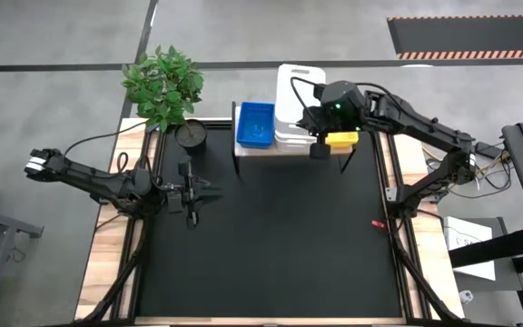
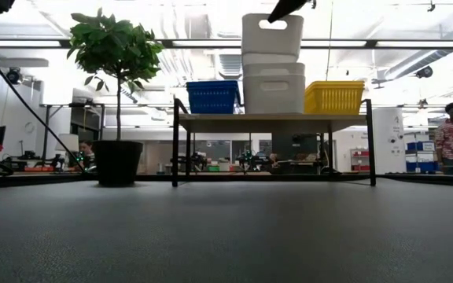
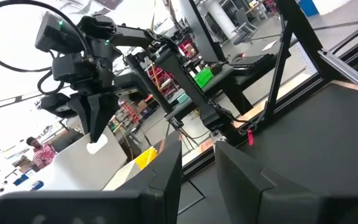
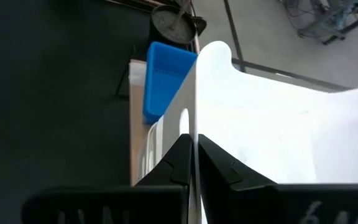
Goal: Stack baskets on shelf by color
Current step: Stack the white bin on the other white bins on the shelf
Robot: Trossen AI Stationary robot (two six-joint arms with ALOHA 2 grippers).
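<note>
The shelf (image 2: 274,119) stands at the mat's far edge. It carries blue baskets (image 1: 254,124) on its left, a white stack (image 2: 274,85) in the middle and yellow baskets (image 2: 334,97) on its right. My right gripper (image 4: 191,142) is over the white stack, shut on the topmost white basket (image 2: 272,35). My left gripper (image 1: 193,193) hovers open above the mat's left part, away from the shelf. My right gripper pinches the top white basket's near end wall (image 4: 193,124) beside its handle cutout. One finger (image 4: 179,162) is outside the wall and the other inside. It comes slanting down from the right. The basket stands level, its bottom at the white stack's top (image 2: 274,59); whether it rests there I cannot tell.
A black plant pot (image 1: 190,134) with a leafy plant stands just left of the shelf. A small red object (image 1: 377,222) lies near the mat's right edge. The wide black mat (image 1: 271,245) stretches in front of the shelf. A person (image 2: 451,137) stands far behind.
</note>
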